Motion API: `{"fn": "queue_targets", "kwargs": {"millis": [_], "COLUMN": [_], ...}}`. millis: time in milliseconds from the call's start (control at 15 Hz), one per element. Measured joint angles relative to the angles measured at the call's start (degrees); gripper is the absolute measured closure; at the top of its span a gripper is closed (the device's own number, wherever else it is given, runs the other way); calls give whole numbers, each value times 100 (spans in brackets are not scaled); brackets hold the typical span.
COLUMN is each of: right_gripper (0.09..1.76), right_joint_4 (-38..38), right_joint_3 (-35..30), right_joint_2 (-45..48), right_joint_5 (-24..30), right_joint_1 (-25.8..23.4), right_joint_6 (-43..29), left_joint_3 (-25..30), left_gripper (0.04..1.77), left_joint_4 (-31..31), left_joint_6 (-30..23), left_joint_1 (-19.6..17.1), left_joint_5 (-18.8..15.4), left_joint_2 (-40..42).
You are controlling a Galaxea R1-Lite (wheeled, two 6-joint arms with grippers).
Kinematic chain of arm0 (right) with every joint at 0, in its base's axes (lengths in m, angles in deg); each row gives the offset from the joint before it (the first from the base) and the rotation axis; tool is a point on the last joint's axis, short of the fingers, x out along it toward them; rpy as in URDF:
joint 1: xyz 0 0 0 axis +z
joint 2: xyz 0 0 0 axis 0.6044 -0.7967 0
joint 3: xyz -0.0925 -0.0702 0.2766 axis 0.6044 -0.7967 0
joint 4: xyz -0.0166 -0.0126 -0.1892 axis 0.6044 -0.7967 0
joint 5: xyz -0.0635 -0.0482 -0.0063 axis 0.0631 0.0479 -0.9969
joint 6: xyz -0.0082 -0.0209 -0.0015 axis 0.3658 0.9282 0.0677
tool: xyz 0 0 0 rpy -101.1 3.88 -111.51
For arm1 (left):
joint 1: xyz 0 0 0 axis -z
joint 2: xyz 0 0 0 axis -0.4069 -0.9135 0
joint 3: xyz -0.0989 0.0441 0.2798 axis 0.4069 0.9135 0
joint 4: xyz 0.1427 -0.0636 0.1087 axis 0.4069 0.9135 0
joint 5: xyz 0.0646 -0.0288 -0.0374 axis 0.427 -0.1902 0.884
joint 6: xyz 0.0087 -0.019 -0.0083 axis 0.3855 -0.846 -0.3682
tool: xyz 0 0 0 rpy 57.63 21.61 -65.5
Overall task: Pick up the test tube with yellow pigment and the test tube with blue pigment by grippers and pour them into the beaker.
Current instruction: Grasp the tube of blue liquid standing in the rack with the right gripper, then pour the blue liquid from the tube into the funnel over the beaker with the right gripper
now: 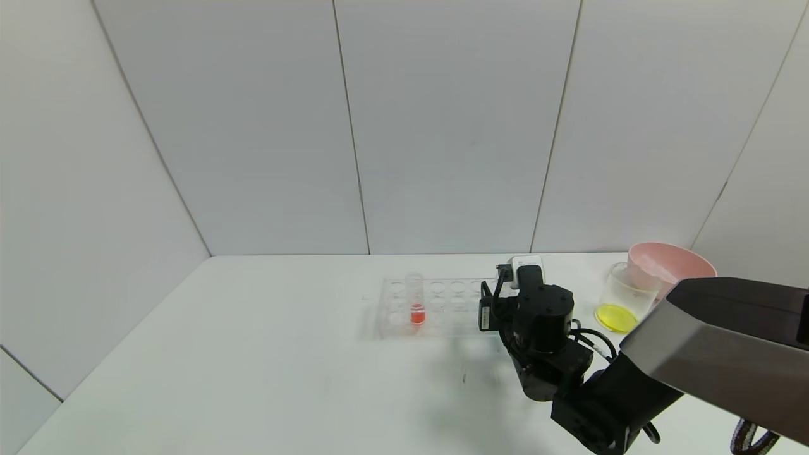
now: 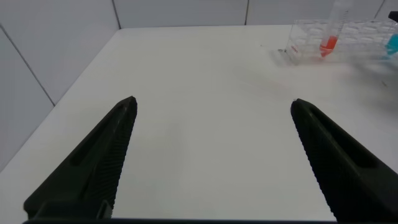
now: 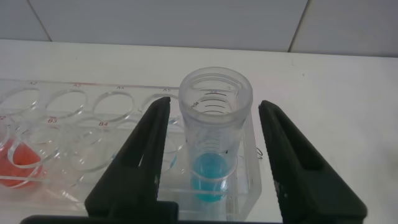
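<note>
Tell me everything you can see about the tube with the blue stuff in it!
The test tube with blue pigment is a clear, plastic-looking tube with a ribbed open rim and faint marks on its wall. Cyan-blue liquid fills only its bottom. It stands upright in an end hole of the clear tube rack. The right gripper sits open around it, one finger on each side, not touching it.

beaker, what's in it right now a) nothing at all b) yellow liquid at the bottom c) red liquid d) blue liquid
b: in the head view the beaker has a yellow pool at its bottom, while the blue tube stands in the rack between the open fingers of the right end effector, so the blue has not been poured.
</note>
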Motion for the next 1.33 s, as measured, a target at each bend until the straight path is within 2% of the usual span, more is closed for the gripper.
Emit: {"fn": "queue_targets", "kwargs": {"millis": [133, 267, 1333], "right_gripper": [102, 134, 133], "right_joint_4": [0, 13, -2], "right_joint_3": [-13, -44, -185], "right_joint_2": [5, 11, 901], "right_joint_5": [0, -7, -16], "right_joint_1": [-4, -4, 140], "right_joint_6": [2, 9, 694], "left_joint_3": [0, 0, 0], "left_gripper": [5, 5, 5], "left_joint_4": [2, 2, 2], "left_joint_6": [2, 0, 0], "left_joint_1": [0, 0, 0], "left_joint_5": [0, 0, 0], "left_joint_2": [0, 0, 0]}}
